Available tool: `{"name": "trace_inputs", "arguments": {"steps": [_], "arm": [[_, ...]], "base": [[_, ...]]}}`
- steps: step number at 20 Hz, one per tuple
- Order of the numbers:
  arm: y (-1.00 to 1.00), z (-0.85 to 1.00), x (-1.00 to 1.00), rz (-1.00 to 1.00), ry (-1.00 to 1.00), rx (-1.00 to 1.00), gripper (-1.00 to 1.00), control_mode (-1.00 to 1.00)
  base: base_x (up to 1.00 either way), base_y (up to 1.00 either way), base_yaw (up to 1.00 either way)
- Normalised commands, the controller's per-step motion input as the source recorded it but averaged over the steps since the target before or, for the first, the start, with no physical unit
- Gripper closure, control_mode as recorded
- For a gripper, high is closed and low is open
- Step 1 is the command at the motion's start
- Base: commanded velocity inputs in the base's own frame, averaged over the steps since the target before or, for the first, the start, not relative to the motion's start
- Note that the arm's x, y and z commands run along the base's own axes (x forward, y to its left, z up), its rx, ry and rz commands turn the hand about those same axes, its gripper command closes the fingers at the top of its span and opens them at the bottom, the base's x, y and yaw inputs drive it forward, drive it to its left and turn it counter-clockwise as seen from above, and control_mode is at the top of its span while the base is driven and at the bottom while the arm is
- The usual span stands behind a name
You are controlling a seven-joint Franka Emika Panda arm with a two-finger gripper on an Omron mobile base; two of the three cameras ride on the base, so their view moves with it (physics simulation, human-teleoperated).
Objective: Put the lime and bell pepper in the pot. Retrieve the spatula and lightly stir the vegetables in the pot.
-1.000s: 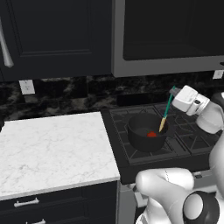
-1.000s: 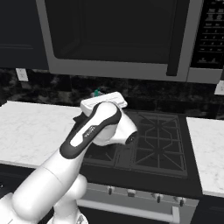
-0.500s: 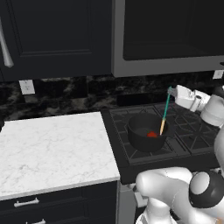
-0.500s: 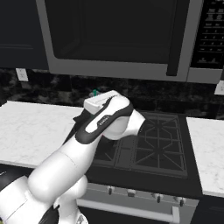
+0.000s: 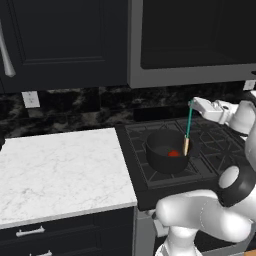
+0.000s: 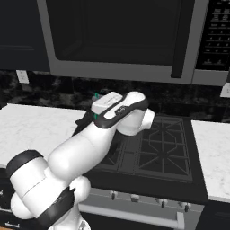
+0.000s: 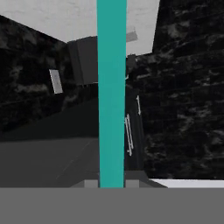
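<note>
The black pot (image 5: 159, 156) stands on the stove's front left burner. Inside it lies the red bell pepper (image 5: 173, 153); the lime is hidden from me. My gripper (image 5: 192, 103) is shut on the top of the spatula's (image 5: 188, 125) teal handle, above the pot's right side. The spatula hangs almost upright, its orange-tan blade (image 5: 186, 146) down inside the pot just right of the pepper. In the hand view the teal spatula handle (image 7: 111, 87) runs straight up from my gripper (image 7: 111, 183). In the right base view my arm covers the pot, and a bit of the spatula handle (image 6: 95, 95) shows by the hand.
A white marble counter (image 5: 60, 170) lies left of the stove (image 5: 220, 145), and another stretch of counter (image 6: 211, 152) lies to its right. A microwave (image 5: 195, 40) hangs low over the burners. Dark cabinets and a black backsplash (image 5: 65, 107) close the back.
My hand has levelled out and the wrist has swung to the right. The spatula's handle now stands more upright, and its blade stays in the pot beside the pepper.
</note>
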Motion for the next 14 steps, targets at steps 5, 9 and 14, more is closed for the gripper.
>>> {"name": "trace_inputs", "arguments": {"steps": [5,9,14], "arm": [[0.24,-0.08,0.23,0.07,-0.06,-0.03,1.0,-1.0],[0.1,0.0,0.19,0.05,0.0,-0.01,1.0,-1.0],[0.1,-0.19,0.09,0.06,0.0,0.0,1.0,-1.0]], "base": [[0.0,0.0,0.0],[0.0,0.0,0.0],[0.0,0.0,0.0]]}}
